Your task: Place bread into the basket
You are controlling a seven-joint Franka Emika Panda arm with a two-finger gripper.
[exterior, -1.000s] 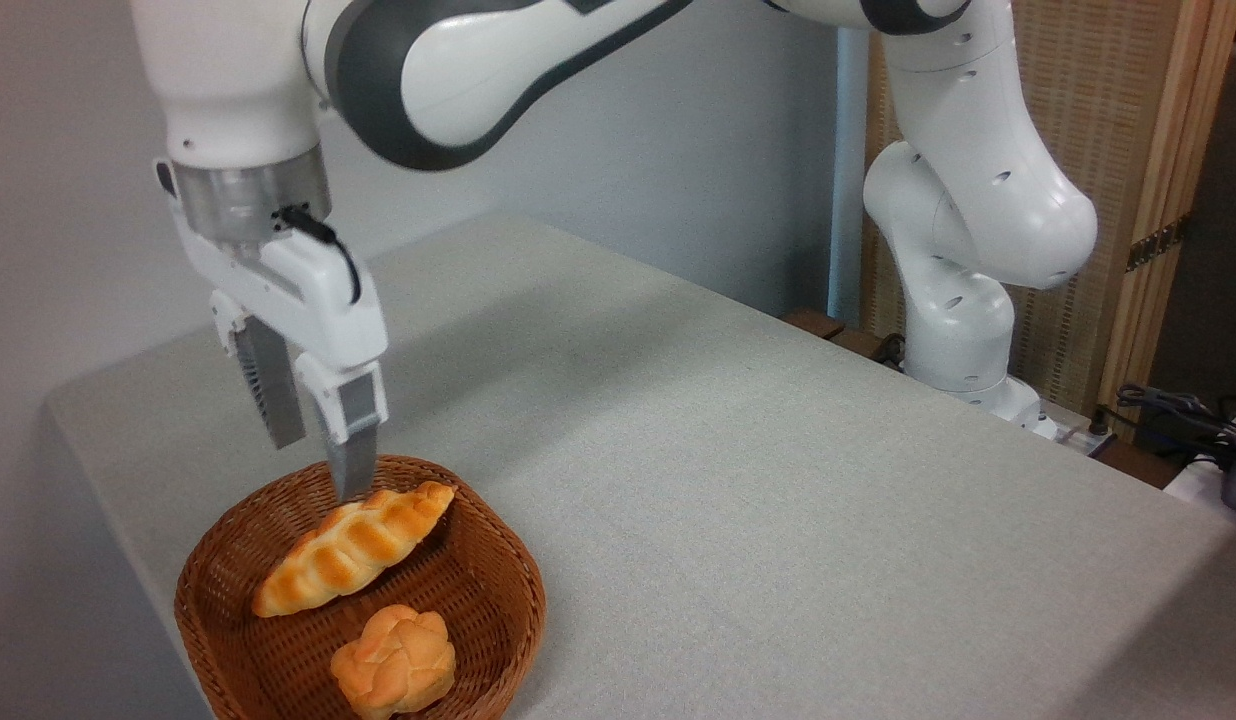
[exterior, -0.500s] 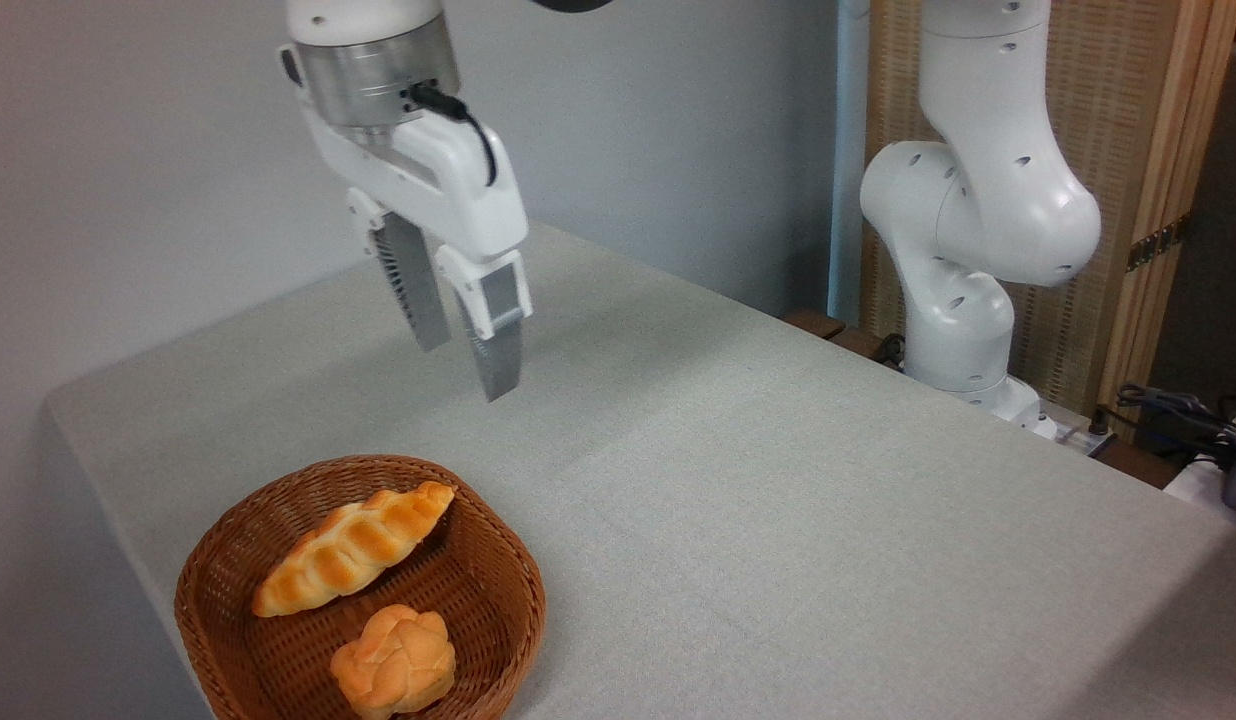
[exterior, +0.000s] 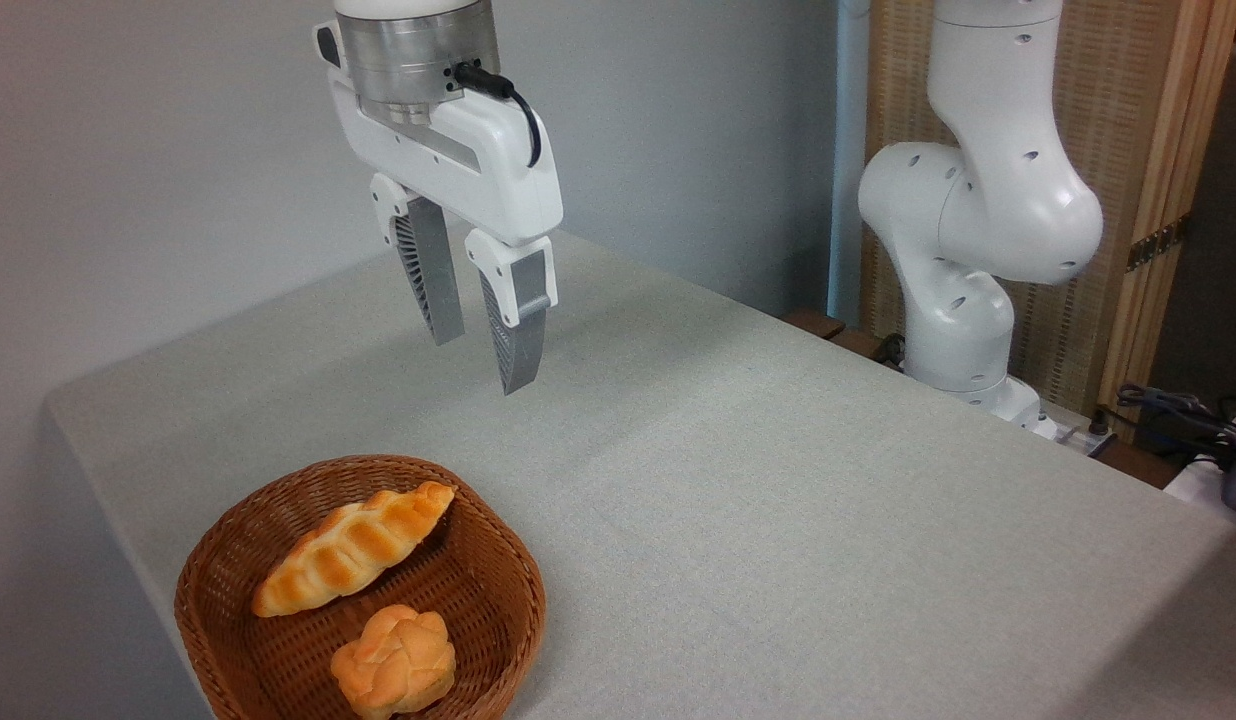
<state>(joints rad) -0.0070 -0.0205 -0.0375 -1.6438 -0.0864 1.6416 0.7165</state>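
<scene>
The bread (exterior: 353, 548), a long braided golden loaf with pointed ends, lies slanted inside the brown wicker basket (exterior: 498, 590) at the lower left of the table. My gripper (exterior: 481, 362) hangs in the air above the table, up and to the right of the basket, well apart from the loaf. Its two grey fingers point down, stand open, and hold nothing.
A small round knotted bun (exterior: 393, 661) sits in the basket in front of the loaf. The grey table (exterior: 778, 520) stretches to the right. The arm's white base (exterior: 968, 300) stands at the back right, with cables (exterior: 1178, 415) at the right edge.
The gripper has lifted away from the loaf in the basket and moved up and to the right. The loaf and bun have stayed in place.
</scene>
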